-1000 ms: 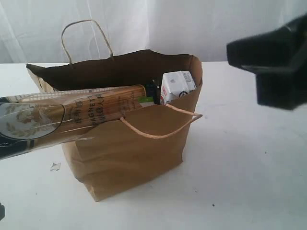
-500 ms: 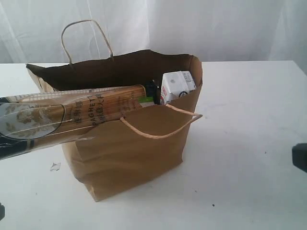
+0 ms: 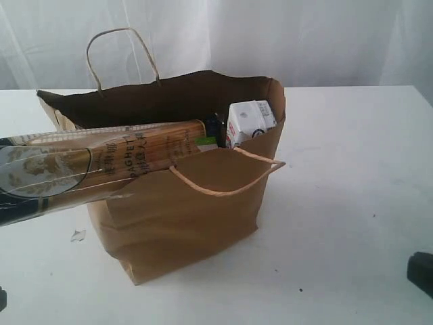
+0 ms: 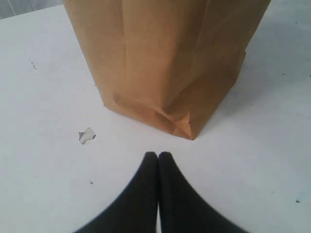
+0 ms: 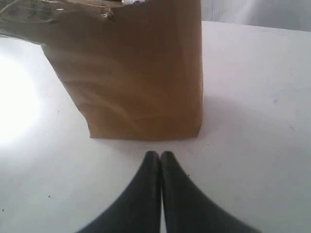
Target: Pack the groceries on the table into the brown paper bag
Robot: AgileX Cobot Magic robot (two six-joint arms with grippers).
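Brown paper bag [image 3: 183, 217] upright on bench [image 3: 352, 169]; spaghetti pack [image 3: 101, 166] overhangs left rim. Left pincer [image 4: 158, 156], right pincer [image 5: 160, 155]: tips together, above table, clear of bag. Open bench right of bag.

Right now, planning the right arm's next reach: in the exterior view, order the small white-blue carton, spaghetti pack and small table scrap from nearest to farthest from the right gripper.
From the right gripper, low right:
1. small white-blue carton, in the brown paper bag's right end.
2. spaghetti pack, jutting out the bag's left side.
3. scrap, on the table left of the bag.
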